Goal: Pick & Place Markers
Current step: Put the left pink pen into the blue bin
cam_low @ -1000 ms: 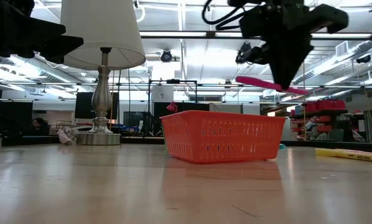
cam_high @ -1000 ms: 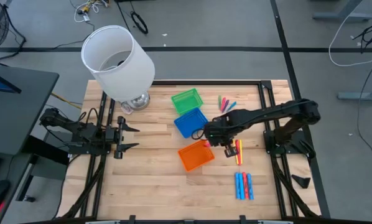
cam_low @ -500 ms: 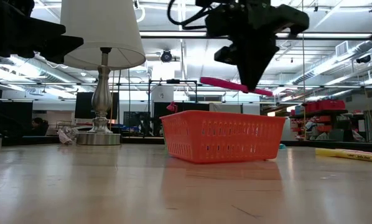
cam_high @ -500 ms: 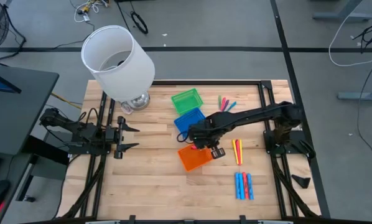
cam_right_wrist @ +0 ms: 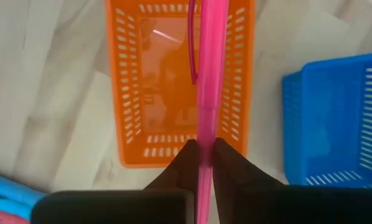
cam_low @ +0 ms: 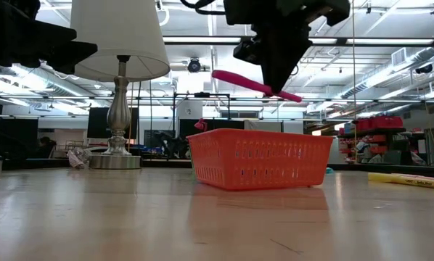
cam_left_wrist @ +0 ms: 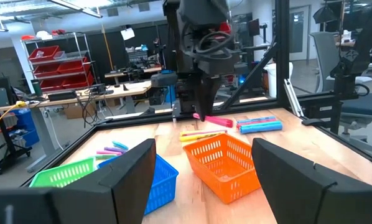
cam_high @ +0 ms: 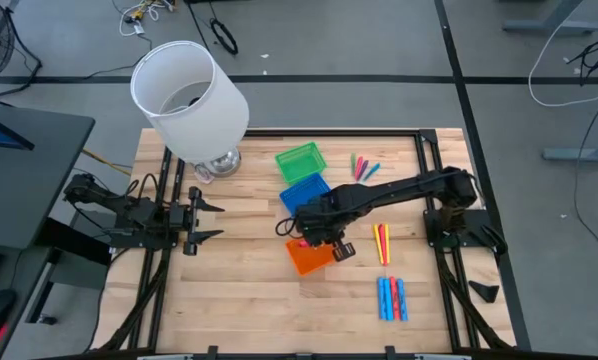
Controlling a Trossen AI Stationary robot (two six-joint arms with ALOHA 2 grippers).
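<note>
Pale wooden counter [cam_high: 239,290] planks run under everything. Right gripper [cam_low: 275,85] hangs above the orange tray [cam_low: 259,158], jaws clamped narrow on a pink marker [cam_low: 255,85] tilted over it. Beyond them sit the blue tray [cam_high: 301,192] and green tray [cam_high: 299,159], loose markers [cam_high: 390,297] to one side. Left gripper [cam_high: 201,221] waits well apart, jaws wide. Farther off, lamp [cam_low: 120,51], shelving and workshop lights.

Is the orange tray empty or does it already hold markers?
Empty, as far as visible. The right wrist view shows the orange tray's bare floor; the pink marker is above it, pinched in the right gripper.
</note>
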